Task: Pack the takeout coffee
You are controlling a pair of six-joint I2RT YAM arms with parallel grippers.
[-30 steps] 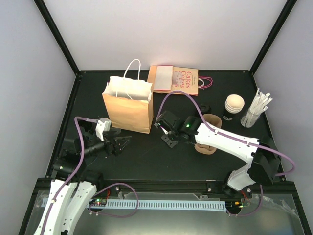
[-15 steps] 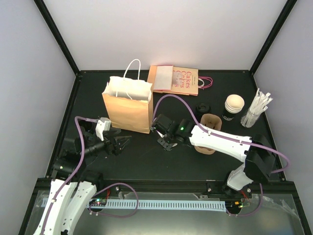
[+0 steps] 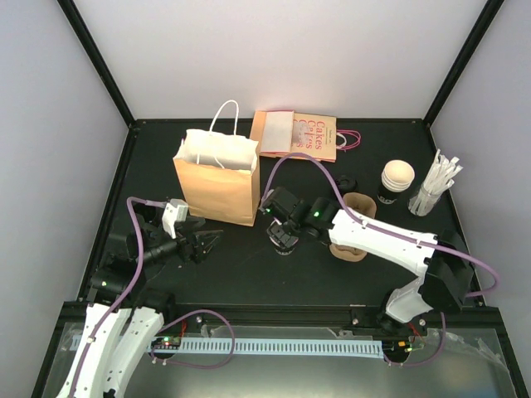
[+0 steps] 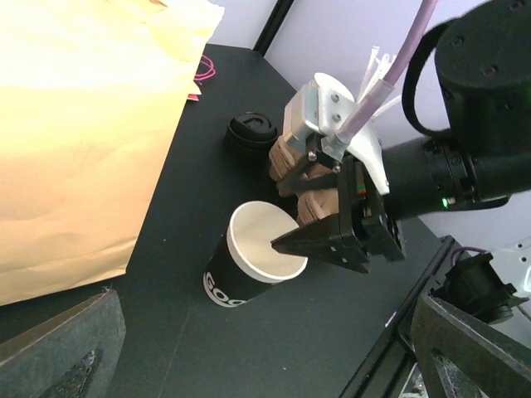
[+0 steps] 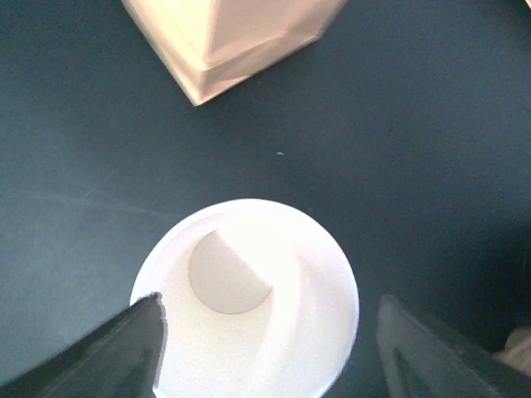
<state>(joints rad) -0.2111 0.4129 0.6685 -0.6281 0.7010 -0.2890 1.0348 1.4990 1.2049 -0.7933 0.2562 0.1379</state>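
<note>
The takeout cup stands upright on the counter, mouth up and long axis vertical, lidless and empty, just right of the open paper bag. The right hand hangs over it, fingers parted to either side of its mouth. The left hand gapes wide, holding nothing. There are more cups, stacked far right, one black lid and one pulp carrier.

left hand: jaws wide; right hand: jaws apart, pointing down
</note>
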